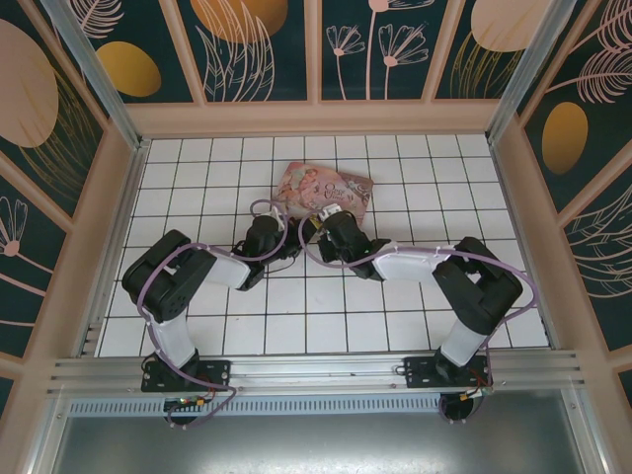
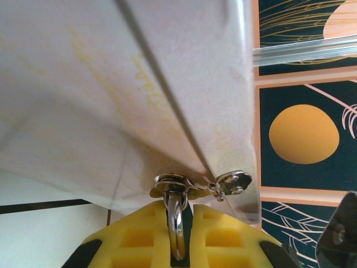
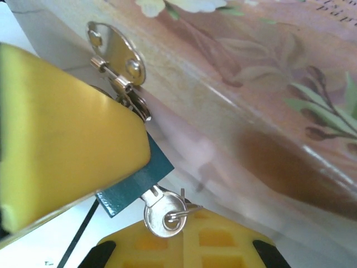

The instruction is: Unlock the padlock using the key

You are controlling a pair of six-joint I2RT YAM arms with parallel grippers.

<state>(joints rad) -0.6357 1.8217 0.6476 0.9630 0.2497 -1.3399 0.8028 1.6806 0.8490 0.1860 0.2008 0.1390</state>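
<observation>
At the left, left gripper (image 2: 179,215) pressed together, pinching the thin silvery shackle (image 2: 176,226) of the padlock (image 3: 131,191) between yellow pads (image 2: 148,237). Shackle threaded up through the metal hasp (image 2: 174,181) on the near wall of the pink illustrated tin box (image 1: 328,190), toward the far middle of the white tiled floor (image 1: 296,306). In the right wrist view, blue padlock body poking out from under one of those yellow pads, just near of the tin's wall. Key (image 3: 163,216) stuck into the end of the body facing the right gripper (image 3: 183,233), round head and small wire ring right at that gripper's tips. Right gripper closed up, pads together. Key head overlapping one pad's tip; gripped or merely touching, impossible to tell. Seen from above, both grippers close side by side at the tin's near edge.
</observation>
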